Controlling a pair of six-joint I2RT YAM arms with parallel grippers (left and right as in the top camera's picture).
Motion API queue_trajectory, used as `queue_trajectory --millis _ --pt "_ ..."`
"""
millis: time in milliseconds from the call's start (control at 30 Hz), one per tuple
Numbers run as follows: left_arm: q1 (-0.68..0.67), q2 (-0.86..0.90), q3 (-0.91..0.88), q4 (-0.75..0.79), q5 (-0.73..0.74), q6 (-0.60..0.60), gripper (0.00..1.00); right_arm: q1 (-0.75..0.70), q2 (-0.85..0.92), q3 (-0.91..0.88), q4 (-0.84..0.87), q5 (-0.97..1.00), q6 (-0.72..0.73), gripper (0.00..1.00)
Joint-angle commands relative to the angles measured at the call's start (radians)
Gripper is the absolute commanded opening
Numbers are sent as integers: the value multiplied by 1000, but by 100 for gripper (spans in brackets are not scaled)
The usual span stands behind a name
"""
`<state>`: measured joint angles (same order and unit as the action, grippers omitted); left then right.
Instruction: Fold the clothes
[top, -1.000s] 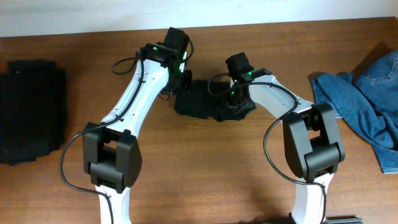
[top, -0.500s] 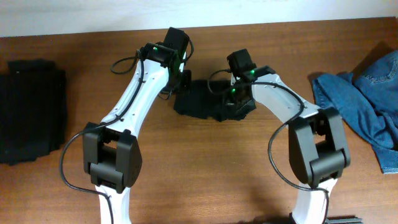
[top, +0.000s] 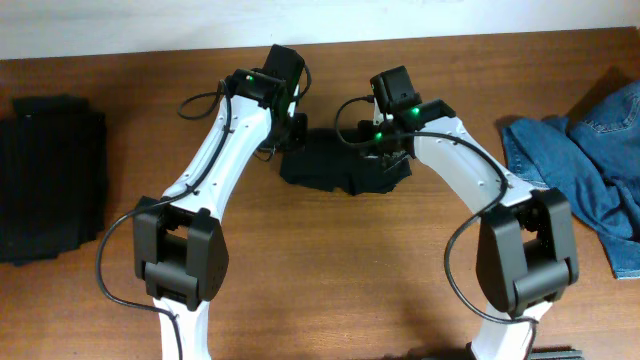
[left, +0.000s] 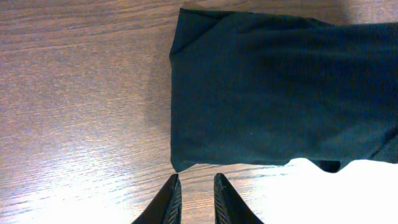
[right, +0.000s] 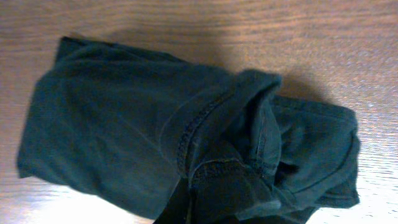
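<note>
The dark garment (top: 322, 166) lay in the middle of the wooden counter (top: 330, 270), folded to a flat strip on its left part and crumpled at its right end. My left claw (left: 194, 182) was just beside the left edge of this garment, not touching it; its two fingers stood a little apart and had nothing between them. My right claw (top: 384, 158) was clenched at the crumpled right end, and a fold of the cloth with a stitched seam was gathered up into it. A stack of black folded clothes (top: 50, 175) rested at the far left of the counter, and a blue denim garment (top: 600, 150) lay unfolded at the far right
</note>
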<state>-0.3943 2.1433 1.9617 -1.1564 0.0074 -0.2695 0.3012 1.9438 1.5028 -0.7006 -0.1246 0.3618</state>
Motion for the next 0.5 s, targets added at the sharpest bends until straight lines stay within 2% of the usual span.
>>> queue_trajectory --millis 0,467 --pt "3 1 18 -6 -12 13 19 -1 -71 22 -3 6 -14 4" --pt "3 1 18 -14 -15 16 19 -53 -81 22 -60 5 -13 4"
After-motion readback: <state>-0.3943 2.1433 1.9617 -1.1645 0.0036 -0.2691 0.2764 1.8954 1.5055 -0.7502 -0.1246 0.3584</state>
